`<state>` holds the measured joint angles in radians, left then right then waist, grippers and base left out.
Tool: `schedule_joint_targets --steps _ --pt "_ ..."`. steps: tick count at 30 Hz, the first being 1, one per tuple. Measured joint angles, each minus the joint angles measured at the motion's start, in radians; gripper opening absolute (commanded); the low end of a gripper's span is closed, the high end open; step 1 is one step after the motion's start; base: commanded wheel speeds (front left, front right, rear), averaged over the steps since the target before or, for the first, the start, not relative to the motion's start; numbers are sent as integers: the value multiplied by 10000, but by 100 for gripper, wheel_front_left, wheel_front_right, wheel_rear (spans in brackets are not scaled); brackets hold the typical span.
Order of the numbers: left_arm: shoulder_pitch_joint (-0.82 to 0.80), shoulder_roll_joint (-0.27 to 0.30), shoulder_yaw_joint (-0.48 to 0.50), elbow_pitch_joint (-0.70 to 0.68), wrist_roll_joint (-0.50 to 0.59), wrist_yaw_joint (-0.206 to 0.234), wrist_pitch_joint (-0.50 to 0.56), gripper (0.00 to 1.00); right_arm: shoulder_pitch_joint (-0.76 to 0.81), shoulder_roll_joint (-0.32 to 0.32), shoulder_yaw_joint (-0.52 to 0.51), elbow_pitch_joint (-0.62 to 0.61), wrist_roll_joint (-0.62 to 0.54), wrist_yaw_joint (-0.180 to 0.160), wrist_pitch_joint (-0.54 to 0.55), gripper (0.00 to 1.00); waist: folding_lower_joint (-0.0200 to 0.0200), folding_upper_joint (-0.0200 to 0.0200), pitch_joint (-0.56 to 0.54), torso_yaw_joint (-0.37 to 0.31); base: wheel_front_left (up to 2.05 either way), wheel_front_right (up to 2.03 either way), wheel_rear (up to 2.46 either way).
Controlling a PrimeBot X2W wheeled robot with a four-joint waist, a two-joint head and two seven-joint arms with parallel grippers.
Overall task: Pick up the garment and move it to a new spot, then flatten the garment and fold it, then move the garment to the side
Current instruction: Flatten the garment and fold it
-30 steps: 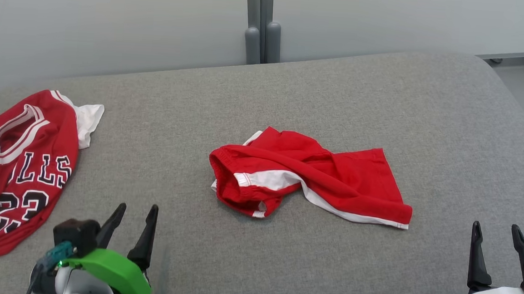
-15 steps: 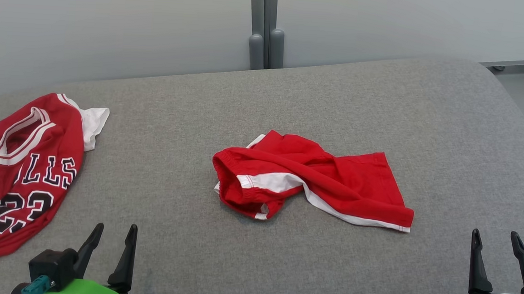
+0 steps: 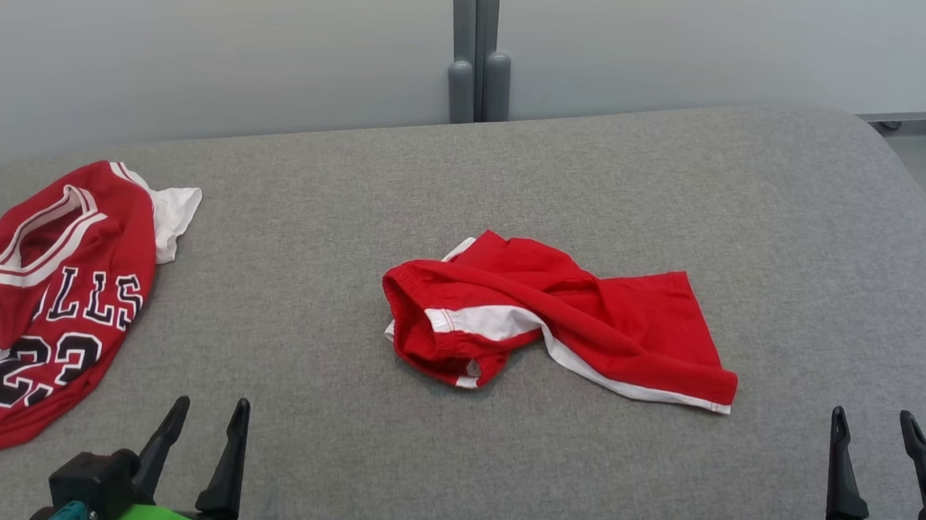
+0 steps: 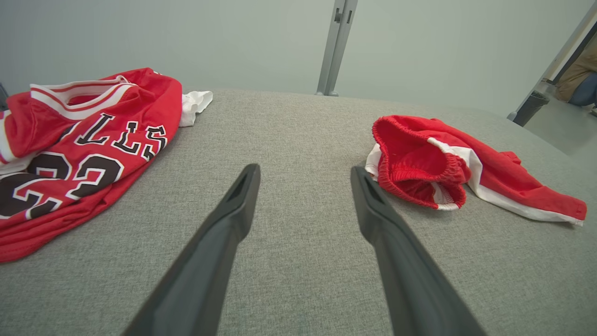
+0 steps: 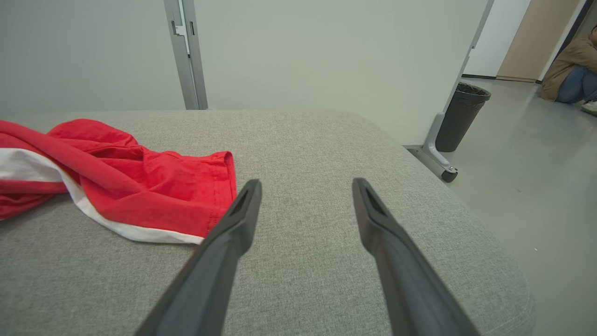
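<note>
The garment point(image 3: 580, 323), a pair of red shorts with white side stripes, lies crumpled in the middle of the grey padded surface point(image 3: 516, 175), its waistband toward the left. In the left wrist view the shorts point(image 4: 419, 158) are just right of my fingers; in the right wrist view the hem point(image 5: 154, 191) lies to their left. My left gripper point(image 3: 211, 405) stands open near the front edge, left of the shorts and apart from them. The left gripper point(image 4: 304, 170) holds nothing. My right gripper point(image 3: 871, 418) is open at the front right, and the right gripper point(image 5: 306, 183) is empty beside the hem.
A red and white numbered jersey point(image 3: 50, 299) lies at the far left, and the jersey point(image 4: 84, 144) is left of my left fingers. A grey post point(image 3: 479, 68) and pale wall panels stand behind. Right of the surface are floor, a black bin point(image 5: 461, 116) and a seated person point(image 5: 571, 70).
My left gripper has drawn back toward the front edge and a little left, still open. The head camera has shifted slightly. The shorts and the right gripper have stayed put.
</note>
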<state>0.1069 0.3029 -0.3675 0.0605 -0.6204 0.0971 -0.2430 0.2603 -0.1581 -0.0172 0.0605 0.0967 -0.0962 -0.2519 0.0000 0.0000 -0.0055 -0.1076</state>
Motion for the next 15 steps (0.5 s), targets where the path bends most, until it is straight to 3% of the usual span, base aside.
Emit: schedule_joint_targets --steps 15 --pt "174 -15 84 -424 105 0 -44 100 -1 8 33 31 0 75 0 100 0 0 56 11 0 0 0"
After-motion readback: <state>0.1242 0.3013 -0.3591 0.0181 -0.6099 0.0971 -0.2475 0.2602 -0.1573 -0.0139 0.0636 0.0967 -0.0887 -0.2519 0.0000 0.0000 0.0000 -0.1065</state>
